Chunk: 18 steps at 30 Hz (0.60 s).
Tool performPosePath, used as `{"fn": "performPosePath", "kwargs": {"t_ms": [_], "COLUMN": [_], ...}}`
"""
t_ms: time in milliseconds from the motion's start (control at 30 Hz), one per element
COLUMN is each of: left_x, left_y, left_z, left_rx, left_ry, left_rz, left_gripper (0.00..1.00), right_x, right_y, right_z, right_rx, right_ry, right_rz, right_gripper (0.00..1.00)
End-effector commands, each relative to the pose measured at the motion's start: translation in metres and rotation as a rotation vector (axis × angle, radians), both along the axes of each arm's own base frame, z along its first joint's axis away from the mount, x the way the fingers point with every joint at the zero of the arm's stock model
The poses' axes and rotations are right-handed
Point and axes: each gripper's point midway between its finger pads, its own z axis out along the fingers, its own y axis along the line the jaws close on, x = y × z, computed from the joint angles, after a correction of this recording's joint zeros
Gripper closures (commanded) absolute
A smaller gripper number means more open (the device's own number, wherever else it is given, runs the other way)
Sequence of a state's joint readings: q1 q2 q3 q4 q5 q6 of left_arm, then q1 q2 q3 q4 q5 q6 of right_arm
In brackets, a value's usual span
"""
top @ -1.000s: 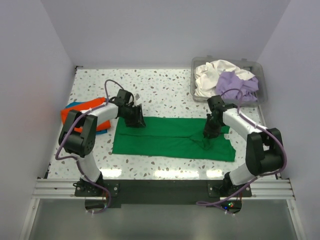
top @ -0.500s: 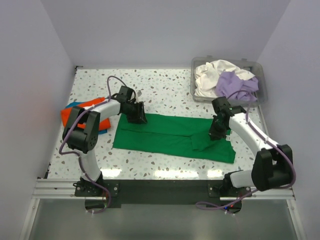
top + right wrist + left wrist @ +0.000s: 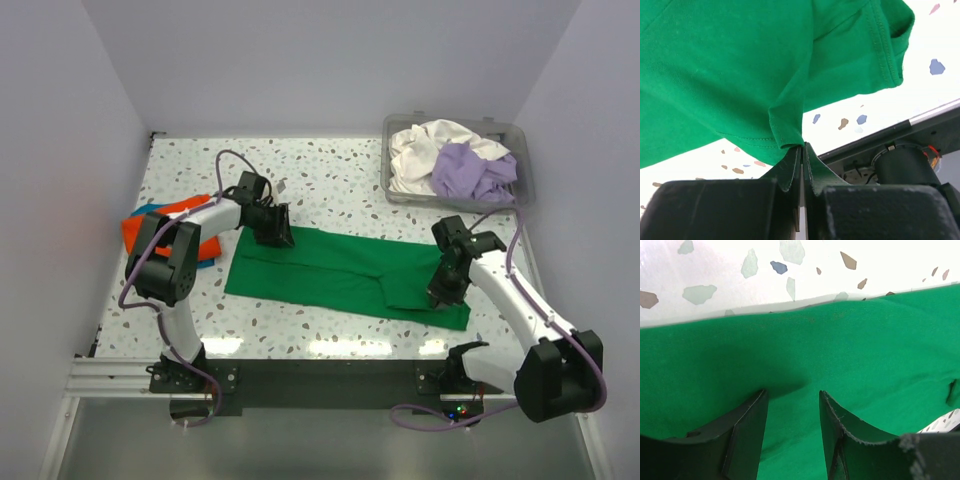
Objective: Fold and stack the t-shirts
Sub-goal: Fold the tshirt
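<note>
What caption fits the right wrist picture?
Right end effector pinches a fold of the bright green cloth t-shirt over the speckled table.

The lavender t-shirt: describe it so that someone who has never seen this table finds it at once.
Go to the clear plastic bin at the far right corner of the speckled table. Two crumpled shirts lie in it; the lavender t-shirt is on the right, against the white t-shirt. It is the only pale purple cloth in view.

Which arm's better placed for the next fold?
Right. The right gripper is shut on a pinch of the bright green cloth t-shirt at its hem; the left gripper stands open on its far edge.
</note>
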<state>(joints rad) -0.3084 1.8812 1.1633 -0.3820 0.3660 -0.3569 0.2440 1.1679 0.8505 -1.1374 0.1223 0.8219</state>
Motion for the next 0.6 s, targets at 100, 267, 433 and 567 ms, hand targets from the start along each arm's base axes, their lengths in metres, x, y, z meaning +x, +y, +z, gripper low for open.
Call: {"fn": "performPosePath", "kwargs": {"t_ms": [100, 267, 433, 567], "left_x": [-0.002, -0.002, -0.002, -0.002], "left_y": [0.015, 0.013, 0.012, 0.013], "left_z": [-0.024, -0.023, -0.022, -0.023], "left_rx": [0.086, 0.074, 0.068, 0.072], "left_ry": [0.005, 0.004, 0.006, 0.012], "left_rz": [-0.021, -0.018, -0.009, -0.005], "left_gripper": [0.49, 0.49, 0.49, 0.49], "right_x": [-0.02, 0.009, 0.035, 0.058], "right_y": [-0.001, 0.012, 0.049, 0.082], "right_z": [0.006, 0.023, 0.016, 0.002], "right_rx": [-0.002, 0.037, 0.11, 0.144], "right_ry": [0.027, -0.085, -0.105, -0.13], "right_rz": [-0.014, 0.075, 0.252, 0.354], "right_gripper": [0.67, 0.53, 0.56, 0.59]}}
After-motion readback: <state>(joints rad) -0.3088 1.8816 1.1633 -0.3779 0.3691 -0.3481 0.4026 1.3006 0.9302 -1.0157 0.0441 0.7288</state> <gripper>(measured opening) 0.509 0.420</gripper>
